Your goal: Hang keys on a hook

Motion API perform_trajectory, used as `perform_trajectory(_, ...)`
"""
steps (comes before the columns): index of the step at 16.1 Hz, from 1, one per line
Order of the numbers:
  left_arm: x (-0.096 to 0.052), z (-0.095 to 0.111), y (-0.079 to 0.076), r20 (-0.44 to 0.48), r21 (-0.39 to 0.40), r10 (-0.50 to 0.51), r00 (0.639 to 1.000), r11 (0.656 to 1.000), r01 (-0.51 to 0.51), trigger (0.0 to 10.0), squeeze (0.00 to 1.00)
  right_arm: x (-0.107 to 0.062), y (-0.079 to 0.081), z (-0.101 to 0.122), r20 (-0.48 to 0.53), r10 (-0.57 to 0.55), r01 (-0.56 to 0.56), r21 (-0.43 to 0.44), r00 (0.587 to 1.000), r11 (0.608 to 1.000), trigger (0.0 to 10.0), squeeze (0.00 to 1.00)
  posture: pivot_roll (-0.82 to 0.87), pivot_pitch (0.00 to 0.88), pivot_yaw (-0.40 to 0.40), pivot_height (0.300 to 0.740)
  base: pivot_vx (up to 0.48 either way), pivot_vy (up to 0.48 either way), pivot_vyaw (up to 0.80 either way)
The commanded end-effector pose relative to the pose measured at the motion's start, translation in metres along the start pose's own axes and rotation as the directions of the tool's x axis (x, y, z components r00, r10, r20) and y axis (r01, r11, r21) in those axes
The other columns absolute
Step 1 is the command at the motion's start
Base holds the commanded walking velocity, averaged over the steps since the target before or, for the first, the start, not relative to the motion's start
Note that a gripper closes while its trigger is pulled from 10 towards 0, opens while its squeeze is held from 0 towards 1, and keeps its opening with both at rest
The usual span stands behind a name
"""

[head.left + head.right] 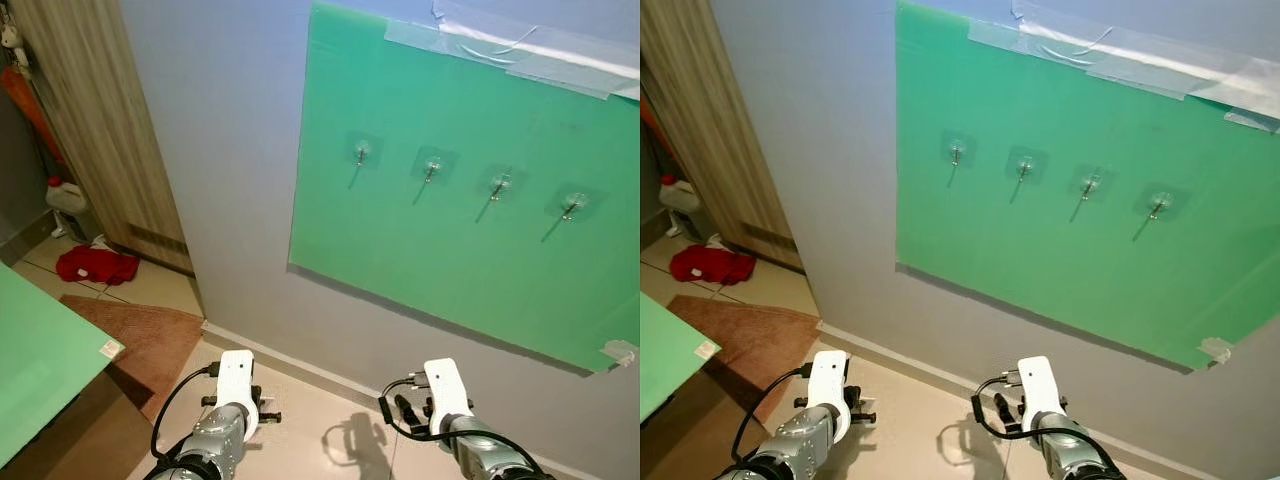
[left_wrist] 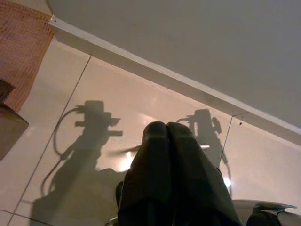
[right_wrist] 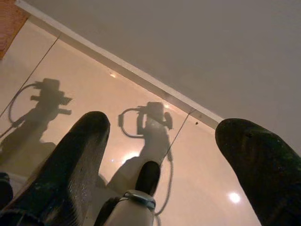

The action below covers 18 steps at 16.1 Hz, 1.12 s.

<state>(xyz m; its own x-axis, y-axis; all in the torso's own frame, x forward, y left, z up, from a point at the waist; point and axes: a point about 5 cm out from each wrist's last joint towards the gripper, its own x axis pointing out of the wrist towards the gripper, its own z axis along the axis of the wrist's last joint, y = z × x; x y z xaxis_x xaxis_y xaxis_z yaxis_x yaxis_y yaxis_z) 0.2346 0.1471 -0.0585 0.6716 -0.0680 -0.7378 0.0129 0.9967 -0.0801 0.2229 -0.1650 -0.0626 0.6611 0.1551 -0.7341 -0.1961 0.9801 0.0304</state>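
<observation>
Facing four clear adhesive hooks on the green wall sheet, both arms hung low. Left tool was pinched closed; right tool gaped wide, empty. Keys were visible between the left fingertips. Keep those gripped, then raise toward a hook.

Grey wall — glossy tiled floor

Sharp, evenly lit head views; dim wrist views, glare on floor.
</observation>
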Motion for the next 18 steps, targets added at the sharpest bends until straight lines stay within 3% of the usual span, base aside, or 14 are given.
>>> perform_trajectory(1, 0.000, -0.001, -0.004, -0.001, 0.016, -0.010, 1.000, 1.000, 0.010, 10.0, 0.00, -0.001, -0.004, -0.001, -0.001, -0.006, 0.006, -0.004, 1.000, 1.000, 10.0, 0.00, -0.04, 0.000, -0.051, 0.740, 0.000, 0.000, 0.00)
perform_trajectory(10, 0.000, -0.002, -0.003, -0.006, 0.042, -0.016, 1.000, 0.999, 0.016, 10.0, 0.00, -0.002, -0.006, -0.002, -0.005, -0.017, 0.017, 0.005, 1.000, 1.000, 10.0, 0.00, -0.05, 0.000, -0.032, 0.740, 0.000, 0.000, 0.00)
perform_trajectory(13, -0.002, -0.013, -0.002, -0.033, 0.071, -0.010, 0.999, 0.997, 0.012, 10.0, 0.00, -0.003, -0.007, -0.008, -0.029, -0.014, 0.013, -0.015, 0.999, 1.000, 10.0, 0.00, -0.05, 0.000, -0.044, 0.740, 0.000, 0.000, 0.00)
perform_trajectory(18, -0.003, -0.016, -0.001, -0.045, 0.046, -0.011, 0.999, 0.999, 0.013, 10.0, 0.00, -0.003, -0.002, -0.010, -0.034, -0.001, 0.000, -0.021, 0.999, 1.000, 10.0, 0.00, -0.06, 0.000, -0.032, 0.740, 0.000, 0.000, 0.00)
